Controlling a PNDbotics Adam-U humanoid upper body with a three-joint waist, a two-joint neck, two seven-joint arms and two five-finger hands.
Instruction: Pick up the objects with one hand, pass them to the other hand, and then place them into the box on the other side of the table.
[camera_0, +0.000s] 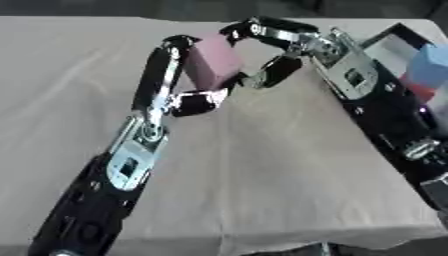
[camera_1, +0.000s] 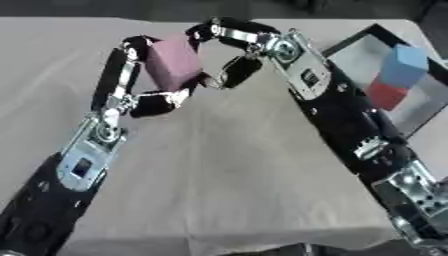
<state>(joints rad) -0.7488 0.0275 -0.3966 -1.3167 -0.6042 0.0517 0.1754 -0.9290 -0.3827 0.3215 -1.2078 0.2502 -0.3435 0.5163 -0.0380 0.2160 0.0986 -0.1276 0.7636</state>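
Pink block (camera_1: 172, 65): held above the table (camera_0: 262, 190) at about 11 o'clock from the view's centre, between the two hands, tilted; no face of it rests on the cloth.
Step in hand (judged): the hand-over, with both hands on the block at once.
Left hand (camera_0: 171, 82): fingers stretch up the block's 9 o'clock face while the thumb curls under its lower edge at 6 o'clock, so the hand is clamped on the block.
Right hand (camera_0: 276, 47): fingers arch over the block's upper edge at 1 o'clock and the thumb closes in at its 4 o'clock corner; it appears to pinch the block, though the contact itself is hard to see.
Doing it well (judged): the receiving hand should bear on two opposite faces before the giving hand opens, and the giver should draw straight away from the block so as not to twist it.
Arm pose: the left forearm rises from 7 o'clock toward the block; the right forearm comes from 4 o'clock, wrist bent inward.
Box (camera_1: 354, 52): at 2 o'clock on the table's right edge, well apart from the block.
Box contents: a blue block (camera_1: 404, 65) standing on a red block (camera_1: 385, 94).
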